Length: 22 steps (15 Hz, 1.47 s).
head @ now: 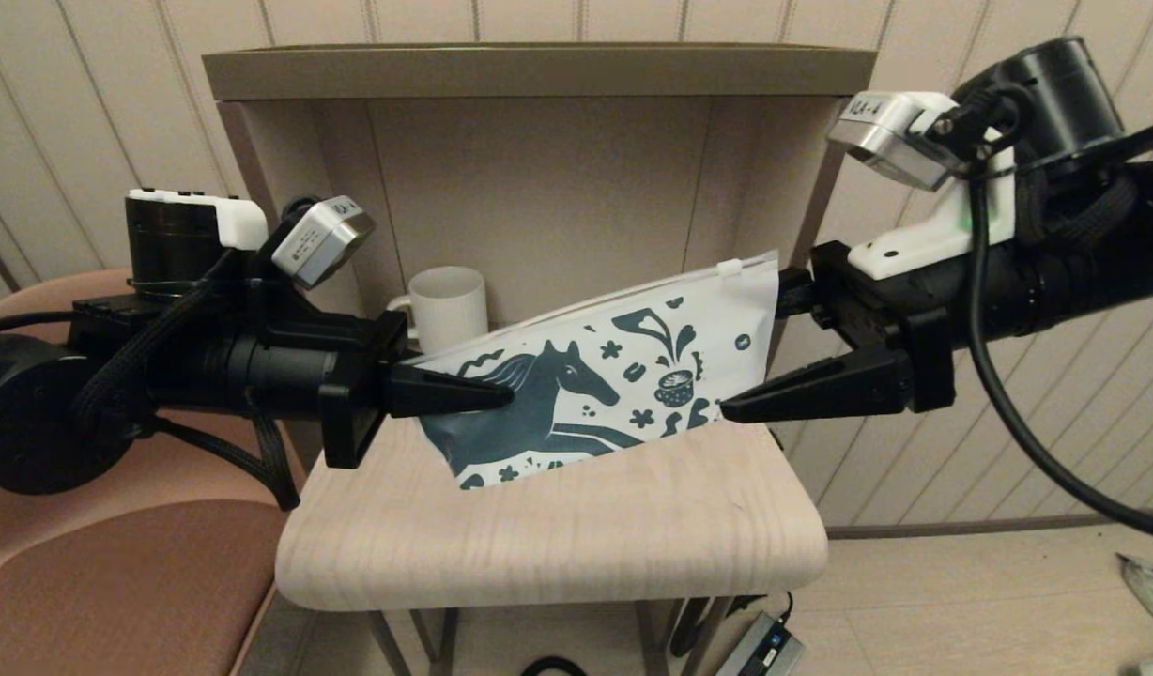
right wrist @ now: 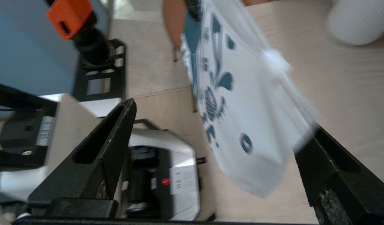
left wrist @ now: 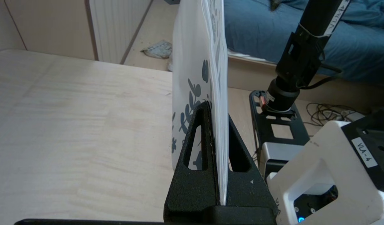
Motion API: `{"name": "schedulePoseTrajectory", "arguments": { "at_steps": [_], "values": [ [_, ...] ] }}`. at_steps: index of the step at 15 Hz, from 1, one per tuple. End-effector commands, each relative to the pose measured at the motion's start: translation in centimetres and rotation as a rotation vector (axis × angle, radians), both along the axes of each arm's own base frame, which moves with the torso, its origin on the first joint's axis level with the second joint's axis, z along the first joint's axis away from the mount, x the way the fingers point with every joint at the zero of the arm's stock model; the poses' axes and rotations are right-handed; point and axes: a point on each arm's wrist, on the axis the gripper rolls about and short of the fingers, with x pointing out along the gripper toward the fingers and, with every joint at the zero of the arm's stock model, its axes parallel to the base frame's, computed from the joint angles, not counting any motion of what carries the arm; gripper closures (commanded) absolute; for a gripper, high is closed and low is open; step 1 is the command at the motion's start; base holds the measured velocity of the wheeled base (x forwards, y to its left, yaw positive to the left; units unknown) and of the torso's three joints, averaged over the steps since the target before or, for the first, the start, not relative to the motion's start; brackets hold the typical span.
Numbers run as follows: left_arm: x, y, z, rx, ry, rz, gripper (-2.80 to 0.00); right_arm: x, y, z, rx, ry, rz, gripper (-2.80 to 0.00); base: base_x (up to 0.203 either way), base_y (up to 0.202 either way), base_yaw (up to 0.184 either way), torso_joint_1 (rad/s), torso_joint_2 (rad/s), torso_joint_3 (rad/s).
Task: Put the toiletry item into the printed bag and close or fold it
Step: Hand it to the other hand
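Pale wood made up the small table [head: 558,535] where I worked, set against a panelled wall beneath a shelf, a ribbed white mug [head: 448,307] standing at the back. My left gripper [head: 487,394] was clamped shut on one end of the printed bag [head: 623,376]; the left wrist view showed the sheet pinched edge-on between both fingers. My right gripper [head: 760,352] stood wide open at the bag's other end, one finger below its lower corner, the other by the upper corner near the white zip slider [head: 732,268], neither finger clearly touching. The bag hung tilted, raised on my right side, its lower edge near or on the tabletop.

The risk, as I judged it, lay in that one-sided hold: with only the left fingers gripping, the bag could sag, swing or slip free if I moved sharply, and a mistimed closing of my right fingers might crease the corner or miss the slider, leaving the mouth unsealed. The mug stood close enough behind the bag to be knocked.

The toiletry item appeared in no view; whether it already lay inside the bag I could not tell. My upper right finger was largely hidden behind the bag, and whether the seal was shut could not be made out.
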Motion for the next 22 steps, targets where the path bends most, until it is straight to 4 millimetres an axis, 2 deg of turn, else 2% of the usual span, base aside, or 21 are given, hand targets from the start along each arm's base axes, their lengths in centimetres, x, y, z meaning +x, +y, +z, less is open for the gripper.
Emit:
{"name": "schedulePoseTrajectory", "arguments": {
  "at_steps": [1, 6, 9, 12, 14, 17, 22],
  "values": [
    [0.0, 0.0, 0.1, -0.003, -0.004, -0.006, 0.00, 0.3, 0.7, -0.4, -0.010, 0.025, 0.024, -2.80, 0.000, 0.000, 0.000, 0.000, 0.00, 0.000],
    [-0.1, 0.1, -0.2, 0.001, -0.023, -0.008, 0.00, 0.6, 0.7, -0.5, -0.014, 0.020, 0.024, -2.80, 0.000, 0.000, 0.000, 0.000, 0.00, 0.000],
    [-0.2, 0.0, -0.5, 0.004, -0.045, -0.013, 0.00, 0.4, 0.8, 0.1, -0.017, 0.002, 0.033, -2.80, 0.000, 0.000, 0.000, 0.000, 0.00, 0.000],
    [-1.2, 0.4, 0.7, -0.026, -0.078, -0.071, 0.00, -0.1, 1.5, -0.5, -0.026, 0.018, 0.067, -2.80, 0.000, 0.000, 0.000, 0.000, 0.00, 0.000],
    [-1.3, 0.5, 0.8, -0.039, -0.080, -0.112, 0.00, -0.5, 1.6, -1.1, -0.035, 0.038, 0.074, -2.80, 0.000, 0.000, 0.000, 0.000, 0.00, 0.000],
    [-1.2, 0.4, 0.0, -0.048, -0.083, -0.167, 0.00, -2.3, 1.6, -0.7, -0.029, 0.019, 0.104, -2.80, 0.000, 0.000, 0.000, 0.000, 0.00, 0.000],
    [-0.6, 0.2, -1.4, -0.041, -0.086, -0.176, 0.00, -2.9, 1.5, 0.4, -0.009, -0.025, 0.110, -2.80, 0.000, 0.000, 0.000, 0.000, 0.00, 0.000]
  ]
}}
